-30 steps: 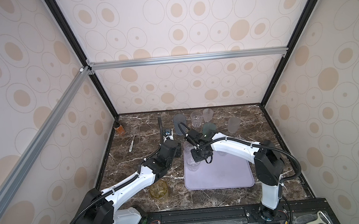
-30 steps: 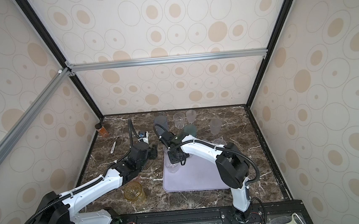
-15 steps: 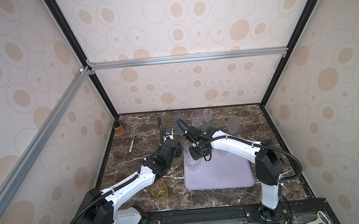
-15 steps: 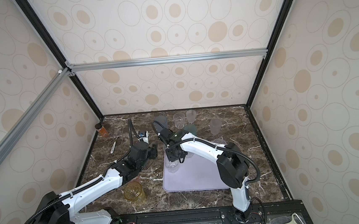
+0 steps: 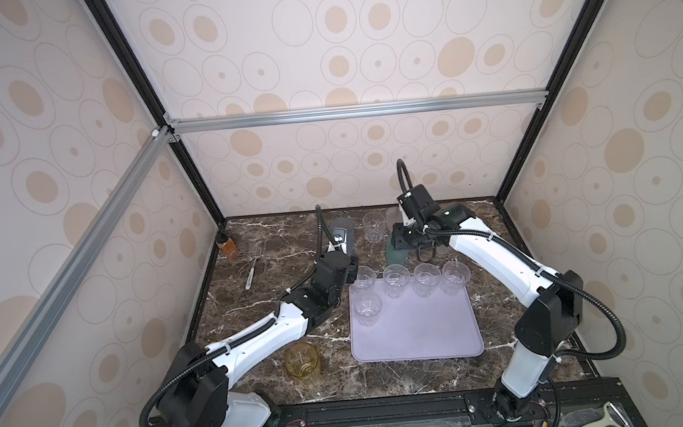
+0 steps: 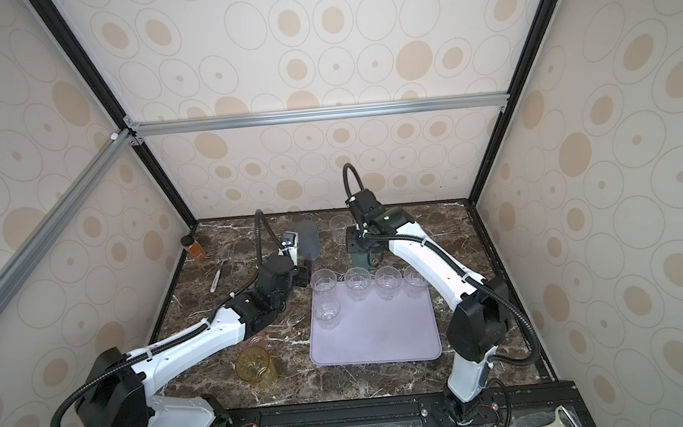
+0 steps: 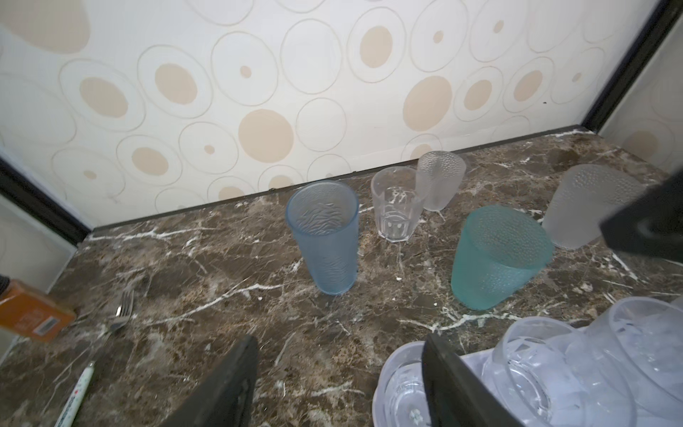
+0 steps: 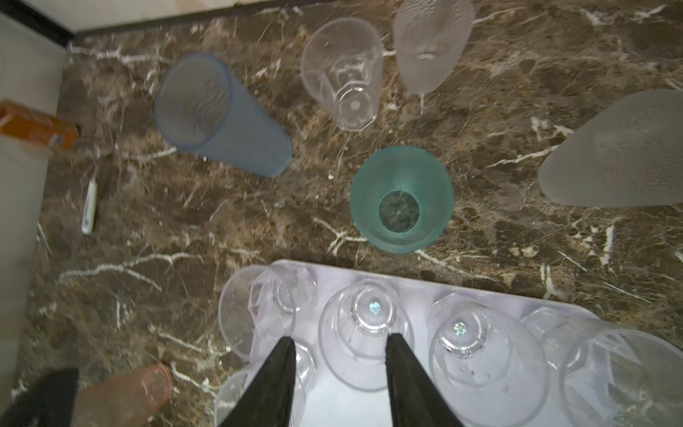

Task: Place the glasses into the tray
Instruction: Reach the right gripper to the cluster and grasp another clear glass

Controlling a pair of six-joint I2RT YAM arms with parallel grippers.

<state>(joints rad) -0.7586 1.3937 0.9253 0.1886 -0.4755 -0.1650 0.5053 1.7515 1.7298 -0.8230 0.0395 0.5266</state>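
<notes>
The lavender tray (image 5: pixel 415 329) (image 6: pixel 376 337) holds several clear glasses (image 5: pixel 396 279) (image 8: pixel 364 332), a row along its far edge and one (image 5: pixel 367 307) in front of the left end. On the marble stand a teal glass (image 5: pixel 395 254) (image 8: pixel 402 199), a tall blue-grey one (image 5: pixel 343 233) (image 7: pixel 325 240), a clear one (image 5: pixel 373 225), two frosted ones (image 7: pixel 439 181) (image 7: pixel 587 203), an amber one (image 5: pixel 301 361) and a pink one (image 8: pixel 125 392). My right gripper (image 8: pixel 342 355) hangs open and empty over the tray's far edge. Left gripper (image 7: pixel 338 369) is open over bare marble beside the tray's far-left corner.
An amber bottle (image 5: pixel 225 246) stands at the far left by the wall, with a white-handled fork (image 7: pixel 123 310) lying near it. A peeler (image 5: pixel 610 416) rests off the table at the front right.
My right gripper opened, let go of the clear glass in the tray's left side, then rose and drew back toward the teal glass. The left gripper's jaws widened a little.
</notes>
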